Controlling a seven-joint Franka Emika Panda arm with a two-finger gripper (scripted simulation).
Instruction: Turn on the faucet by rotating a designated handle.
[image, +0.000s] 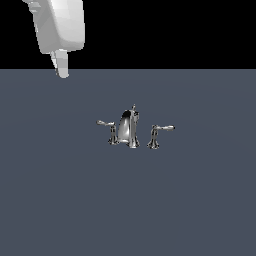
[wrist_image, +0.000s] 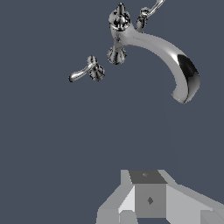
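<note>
One chrome faucet (image: 128, 129) mid-desk, its leftward-lever handle (image: 111, 131) untouched; hand (image: 62, 67) high near the far edge, finger spread indiscernible; approach pending, next descend to the lever.

The faucet (image: 128, 129) is a small, shiny chrome three-piece set standing near the middle of the exterior frame on a flat slate-grey surface. Its tall tapered spout (image: 128, 127) carries a tiny knob on top; from the wrist camera the spout (wrist_image: 162, 52) shows as a long curved arc. The handle (image: 109, 129) stands upright on a flared post just beside the spout, on the exterior view's left, its thin lever pointing leftward
</note>
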